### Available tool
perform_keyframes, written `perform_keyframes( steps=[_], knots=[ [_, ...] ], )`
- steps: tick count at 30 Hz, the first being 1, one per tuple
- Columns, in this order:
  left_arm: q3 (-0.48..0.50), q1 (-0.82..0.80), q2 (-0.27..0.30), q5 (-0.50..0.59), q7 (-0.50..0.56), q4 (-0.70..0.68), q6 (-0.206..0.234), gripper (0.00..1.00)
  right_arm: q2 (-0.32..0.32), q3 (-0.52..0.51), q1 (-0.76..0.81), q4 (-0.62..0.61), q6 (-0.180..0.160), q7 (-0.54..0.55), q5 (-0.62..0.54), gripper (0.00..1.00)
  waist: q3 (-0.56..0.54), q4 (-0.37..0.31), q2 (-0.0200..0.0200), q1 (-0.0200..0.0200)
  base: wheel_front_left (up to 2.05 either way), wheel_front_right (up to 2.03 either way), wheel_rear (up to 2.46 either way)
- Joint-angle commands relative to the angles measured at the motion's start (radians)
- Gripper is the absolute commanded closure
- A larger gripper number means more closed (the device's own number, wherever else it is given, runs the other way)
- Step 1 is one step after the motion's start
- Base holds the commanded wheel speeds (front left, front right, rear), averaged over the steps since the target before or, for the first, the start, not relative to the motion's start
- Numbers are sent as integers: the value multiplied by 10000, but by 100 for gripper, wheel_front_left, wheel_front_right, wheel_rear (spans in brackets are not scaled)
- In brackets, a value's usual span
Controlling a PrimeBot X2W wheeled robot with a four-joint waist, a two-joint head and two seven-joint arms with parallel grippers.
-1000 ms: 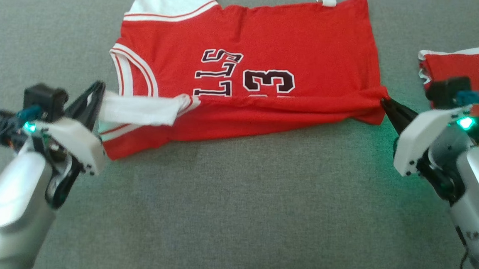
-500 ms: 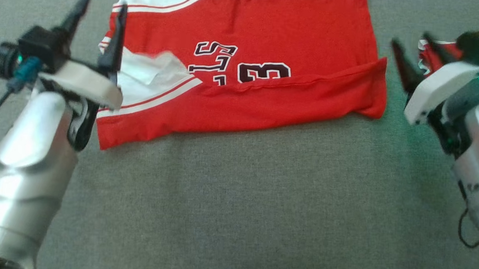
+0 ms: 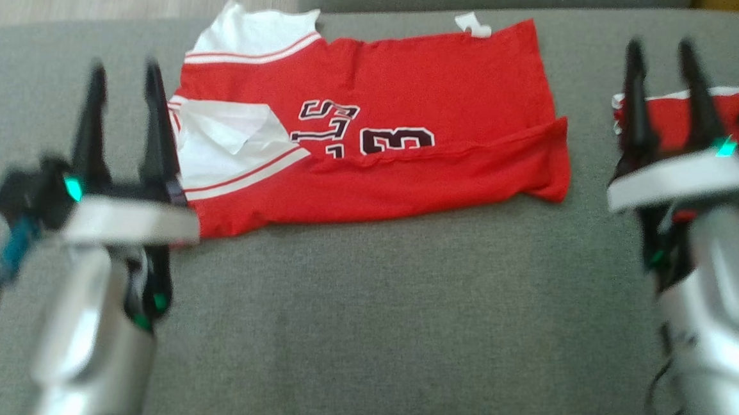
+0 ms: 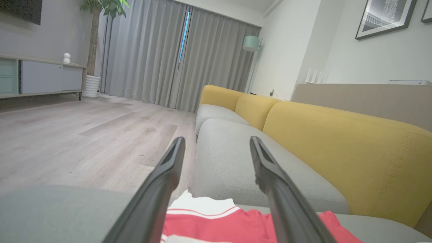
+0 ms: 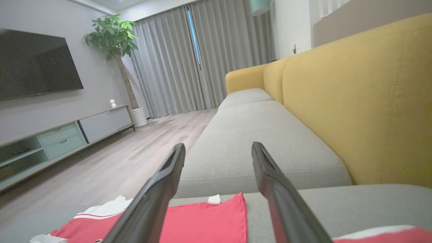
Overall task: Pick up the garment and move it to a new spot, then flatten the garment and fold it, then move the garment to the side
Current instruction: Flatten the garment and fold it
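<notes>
Grey sofa seat cushion (image 3: 361, 335) takes most of the head view. The wrist views add the yellow backrest (image 4: 341, 145) and wood floor (image 4: 84, 131).

Red basketball jersey (image 3: 415, 88) lies on the cushion, far centre, collar end to the left. The near long edge is folded up over the lower half of the black print, so only the top of "LLS" and a "3" can be read. A white inner panel is flipped out at the left end, and there is a small white tag (image 3: 473, 26) on the far edge.

Second red-and-white garment (image 3: 725, 114) is at the right edge, partly behind the right arm.

Left gripper (image 3: 126, 67) is released: fingers spread, nothing between them, just off the jersey's left end. Head view is too blurred to tell whether it touches.

Right gripper (image 3: 660, 45) is also released and empty. It sits right of the jersey's hem end, apart from it and in front of the second garment.
</notes>
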Motion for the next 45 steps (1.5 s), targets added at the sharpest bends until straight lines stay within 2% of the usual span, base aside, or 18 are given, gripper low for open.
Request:
perform_keyframes(
  steps=[1,4,8,13,19,26,39,43,45],
  knots=[
    [437,-169,146,123,-43,-431,-52,0,231,8,127,-497,37,-100,-139,0,-166,-37,0,2,0,0,0],
    [825,717,-307,404,-44,-813,-153,0,941,-496,1231,-1308,37,-104,-637,0,-359,-49,0,2,0,0,0],
    [1135,1642,-701,703,-44,-845,-277,0,1427,-945,2509,-1880,37,-106,-1205,0,-595,-69,0,2,0,0,0],
    [1160,2299,-896,1056,-44,-527,-405,0,1575,-1130,3492,-2195,37,-107,-1477,0,-760,-91,0,2,0,0,0],
    [1339,2276,-950,1301,-45,7,-384,0,1587,-979,3590,-2402,37,-107,-1311,0,-752,-230,0,2,0,0,0],
    [1444,1637,-928,1623,-45,1688,-76,0,1589,-815,3375,-2449,37,-108,-1208,0,-464,-424,0,2,0,0,0],
    [1722,-2,-124,1645,633,5190,569,0,1590,-559,3088,-2445,37,-108,-1013,0,231,-964,0,2,0,0,0],
    [1722,-297,-1,1619,856,5831,627,0,1590,-523,3026,-2476,37,-108,-962,0,355,-1055,0,2,0,0,0],
    [1584,-447,19,1627,1205,6258,457,0,1590,-489,2985,-2488,37,-108,-930,0,419,-1113,0,2,0,0,0]
  ],
)
